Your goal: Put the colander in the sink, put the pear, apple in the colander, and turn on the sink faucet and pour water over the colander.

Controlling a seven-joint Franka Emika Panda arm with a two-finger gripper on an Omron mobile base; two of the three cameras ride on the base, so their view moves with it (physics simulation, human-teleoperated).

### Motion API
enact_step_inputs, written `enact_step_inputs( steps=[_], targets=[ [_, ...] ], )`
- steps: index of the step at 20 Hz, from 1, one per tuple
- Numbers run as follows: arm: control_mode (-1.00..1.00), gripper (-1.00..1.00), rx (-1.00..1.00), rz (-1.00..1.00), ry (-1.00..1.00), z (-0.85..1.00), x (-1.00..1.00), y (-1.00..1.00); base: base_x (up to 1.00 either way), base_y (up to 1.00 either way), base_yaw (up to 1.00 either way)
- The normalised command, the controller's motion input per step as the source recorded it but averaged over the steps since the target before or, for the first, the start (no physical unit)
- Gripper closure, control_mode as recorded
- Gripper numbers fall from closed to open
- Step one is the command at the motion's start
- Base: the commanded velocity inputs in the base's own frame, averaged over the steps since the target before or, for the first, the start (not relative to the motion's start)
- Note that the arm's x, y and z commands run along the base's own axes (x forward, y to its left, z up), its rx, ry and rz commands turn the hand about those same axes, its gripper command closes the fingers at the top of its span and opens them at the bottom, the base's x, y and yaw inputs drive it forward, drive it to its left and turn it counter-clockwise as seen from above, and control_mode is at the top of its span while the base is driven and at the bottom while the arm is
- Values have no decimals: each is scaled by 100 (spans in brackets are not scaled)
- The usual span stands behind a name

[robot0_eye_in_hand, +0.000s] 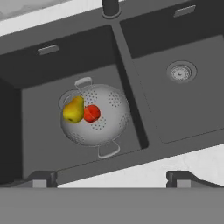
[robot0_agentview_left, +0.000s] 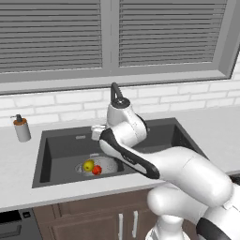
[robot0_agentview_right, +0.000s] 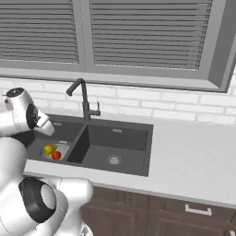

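Trouble is most likely lying at the sink faucet (robot0_agentview_right: 83,99): its side lever is small, and a careless sweep could be knocking the spout away from the left basin, so water would be missing the colander (robot0_eye_in_hand: 95,114). That colander is sitting in the left basin of the sink (robot0_eye_in_hand: 144,52), the pear (robot0_eye_in_hand: 73,109) at nine o'clock touching the apple (robot0_eye_in_hand: 91,113). The gripper (robot0_eye_in_hand: 111,178) is hanging above the sink's front rim, looking down, fingers spread wide and gripping nothing.
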Motion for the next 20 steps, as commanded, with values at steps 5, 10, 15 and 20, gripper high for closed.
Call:
enact_step_inputs(
  steps=[5,10,15,20],
  targets=[
    [-100,-100,12,0,0,100,0,-4,0,0,0],
    [-100,-100,1,0,0,100,0,-22,0,0,0],
    [-100,-100,-2,0,0,100,0,-40,0,0,0],
    [-100,-100,-5,4,0,72,-2,-52,0,0,0]
  ],
)
